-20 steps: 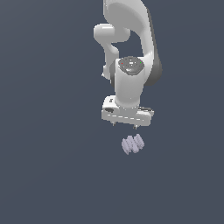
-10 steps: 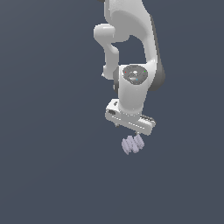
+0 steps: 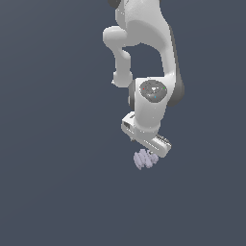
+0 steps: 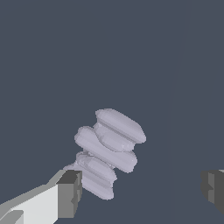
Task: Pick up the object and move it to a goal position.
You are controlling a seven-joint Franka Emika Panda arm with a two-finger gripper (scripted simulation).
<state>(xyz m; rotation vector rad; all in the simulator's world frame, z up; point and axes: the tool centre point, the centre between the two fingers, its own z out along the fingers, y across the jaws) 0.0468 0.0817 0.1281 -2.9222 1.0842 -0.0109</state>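
Observation:
The object (image 3: 145, 159) is a small pale lavender-grey ribbed lump lying on the dark floor. In the wrist view the object (image 4: 106, 151) shows its stacked coil-like ribs. My white gripper (image 3: 146, 153) hangs directly over it, its body hiding part of the lump in the exterior view. In the wrist view the gripper (image 4: 142, 190) is open, with one grey fingertip (image 4: 70, 192) close beside the object's end and the other fingertip (image 4: 213, 189) far off it. The lump lies nearer the first finger, not centred in the gap.
The white arm (image 3: 149, 62) rises from the gripper toward the top of the exterior view. The dark grey floor (image 3: 57, 182) spreads flat on all sides with no other objects showing.
The gripper has come down toward the object and turned about its vertical axis; its body now overlaps the lump in the exterior view. The object has not moved.

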